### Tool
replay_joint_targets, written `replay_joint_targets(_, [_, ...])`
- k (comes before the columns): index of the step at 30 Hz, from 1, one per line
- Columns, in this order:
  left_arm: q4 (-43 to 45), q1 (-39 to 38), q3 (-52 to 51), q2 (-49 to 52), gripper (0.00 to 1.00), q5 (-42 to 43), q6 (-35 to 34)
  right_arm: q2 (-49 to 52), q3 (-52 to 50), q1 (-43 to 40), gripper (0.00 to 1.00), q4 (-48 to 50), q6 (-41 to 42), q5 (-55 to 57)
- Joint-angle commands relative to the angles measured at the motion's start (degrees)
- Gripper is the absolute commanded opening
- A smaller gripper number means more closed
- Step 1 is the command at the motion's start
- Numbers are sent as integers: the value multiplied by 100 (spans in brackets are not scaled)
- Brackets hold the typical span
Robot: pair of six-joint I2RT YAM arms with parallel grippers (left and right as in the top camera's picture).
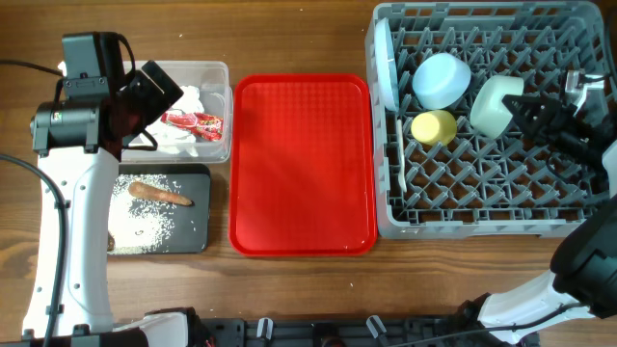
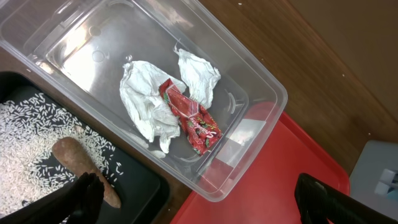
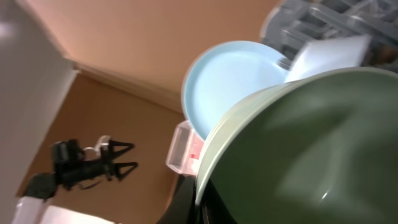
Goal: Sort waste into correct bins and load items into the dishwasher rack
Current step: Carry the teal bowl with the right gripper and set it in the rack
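Neighbouring the mint-green bowl (image 1: 495, 104): pale blue bowl (image 1: 442, 79), yellow cup (image 1: 434, 126), pegs (image 1: 482, 175).

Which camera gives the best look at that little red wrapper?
The left wrist view: the red wrapper lies close and unobstructed among white napkins in the clear tub. Overhead shows it only as a small red strip. The right wrist view, filled by the mint-green bowl, doesn't show it recognisably.

Red tray (image 1: 302, 164) — wooden table (image 1: 289, 39)
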Motion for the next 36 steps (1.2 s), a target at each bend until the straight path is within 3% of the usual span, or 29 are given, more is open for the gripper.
replay_joint_targets(1, [15,26,7,-17,100,-74,26,129,-37,7,4,-66,4,573])
replay_joint_targets(4, [15,26,7,-17,100,-74,28,129,-35,-179,6,-623,332,1587])
replay_joint_targets(5, [13,26,7,-17,100,-74,26,129,-35,-299,11,-772,337,1746])
replay_joint_targets(12, [13,26,7,-17,100,-74,28,118,-17,-1290,18,-1423,341,2531])
replay_joint_targets(14, [15,26,7,-17,100,-74,28,9,-17,-1480,26,-1611,358,2955])
replay_joint_targets(15, [15,26,7,-17,100,-74,28,-101,-17,-1515,37,-1611,568,3226])
replay_joint_targets(18, [13,26,7,-17,100,-74,28,-586,173,-1519,49,-1672,1029,4234])
replay_joint_targets(19, [13,26,7,-17,100,-74,28,-896,308,-1519,58,-1725,1244,4625])
replay_joint_targets(23, [13,26,7,-17,100,-74,26,-2203,525,-1467,68,-1624,1687,5272])
replay_joint_targets(25, [13,26,7,-17,100,-74,28,-2892,525,-1016,75,-1318,1375,5136])
replay_joint_targets(26, [13,26,7,-17,100,-74,28,-3178,525,-520,83,-1106,1062,5136])
replay_joint_targets(27, [15,26,7,-17,100,-74,28,-3311,525,-81,100,-964,986,5158])
replay_joint_targets(31, [15,26,7,-17,100,-74,28,-3296,490,1679,100,-813,901,5158])
replay_joint_targets(36, [13,26,7,-17,100,-74,28,-3134,490,2243,100,-813,898,5160])
